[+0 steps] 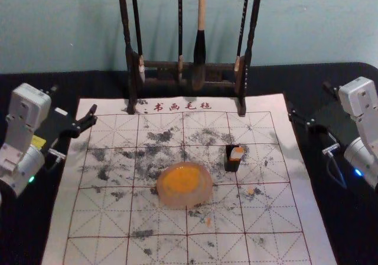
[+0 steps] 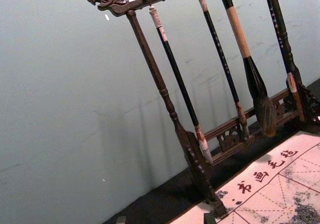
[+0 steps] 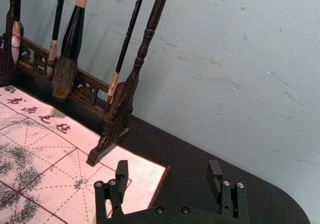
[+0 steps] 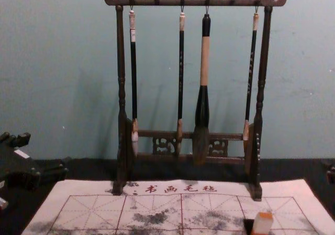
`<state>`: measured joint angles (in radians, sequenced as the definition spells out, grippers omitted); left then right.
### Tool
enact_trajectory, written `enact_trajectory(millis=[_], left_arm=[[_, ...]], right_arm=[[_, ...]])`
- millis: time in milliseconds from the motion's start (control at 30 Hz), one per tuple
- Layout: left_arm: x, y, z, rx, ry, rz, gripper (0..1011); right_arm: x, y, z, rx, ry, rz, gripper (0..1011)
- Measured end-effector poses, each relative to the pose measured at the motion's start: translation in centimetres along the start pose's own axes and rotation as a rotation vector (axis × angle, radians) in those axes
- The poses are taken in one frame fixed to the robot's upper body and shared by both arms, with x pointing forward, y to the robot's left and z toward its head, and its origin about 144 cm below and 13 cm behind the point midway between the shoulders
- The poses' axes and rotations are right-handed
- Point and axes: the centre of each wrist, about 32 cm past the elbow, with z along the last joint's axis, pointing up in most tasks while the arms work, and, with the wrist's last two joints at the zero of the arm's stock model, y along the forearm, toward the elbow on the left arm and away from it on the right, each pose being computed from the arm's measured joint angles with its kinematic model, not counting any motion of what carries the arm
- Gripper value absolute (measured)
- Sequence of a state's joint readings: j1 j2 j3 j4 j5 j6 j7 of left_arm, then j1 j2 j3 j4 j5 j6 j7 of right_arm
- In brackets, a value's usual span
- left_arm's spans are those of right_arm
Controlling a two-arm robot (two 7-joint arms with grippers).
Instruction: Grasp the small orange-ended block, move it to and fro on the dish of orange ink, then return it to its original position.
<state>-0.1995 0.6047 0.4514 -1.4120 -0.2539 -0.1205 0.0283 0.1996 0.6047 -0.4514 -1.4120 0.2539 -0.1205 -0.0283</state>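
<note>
My left gripper [image 1: 74, 100] is at the mat's left edge in the head view, open and holding nothing; in the left wrist view the same gripper [image 2: 165, 219] has its tips at the bottom border. Across the mat, my right gripper [image 1: 310, 98] is past the right edge, and the right wrist view shows the gripper [image 3: 168, 170] open, its jaws wide apart. The small pale block [image 1: 237, 153] with an orange end is at a small black holder [image 1: 231, 166], right of the round dish [image 1: 205, 198] of orange ink [image 1: 185, 180]. The chest view shows the block [image 4: 262, 224] orange end up.
A wooden brush rack [image 4: 120, 88] stands at the mat's far edge, with several brushes, a thick one [image 4: 204, 62] among them, hanging from it. The white felt mat [image 1: 106, 218], printed with grid lines and ink-stained, lies on a black-covered table [image 1: 331, 200]. Behind is a wall.
</note>
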Motion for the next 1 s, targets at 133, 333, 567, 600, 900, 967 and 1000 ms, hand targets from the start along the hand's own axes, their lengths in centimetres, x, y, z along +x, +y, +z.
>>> enact_trajectory(millis=[133,333,567,600,900,967,1000], left_arm=[[0.0,0.0,0.0,0.0,0.0,0.0,1002],[0.0,0.0,0.0,0.0,0.0,0.0,1001],[0.0,0.0,0.0,0.0,0.0,0.0,1001],[0.0,0.0,0.0,0.0,0.0,0.0,1001],[0.0,0.0,0.0,0.0,0.0,0.0,1001],[0.0,0.0,0.0,0.0,0.0,0.0,1001],[0.0,0.0,0.0,0.0,0.0,0.0,1001]], right_arm=[[0.0,0.0,0.0,0.0,0.0,0.0,1004],[0.0,0.0,0.0,0.0,0.0,0.0,1004],[0.0,0.0,0.0,0.0,0.0,0.0,1004],[0.0,0.0,0.0,0.0,0.0,0.0,1004],[0.0,0.0,0.0,0.0,0.0,0.0,1004],[0.0,0.0,0.0,0.0,0.0,0.0,1004],[0.0,0.0,0.0,0.0,0.0,0.0,1004]])
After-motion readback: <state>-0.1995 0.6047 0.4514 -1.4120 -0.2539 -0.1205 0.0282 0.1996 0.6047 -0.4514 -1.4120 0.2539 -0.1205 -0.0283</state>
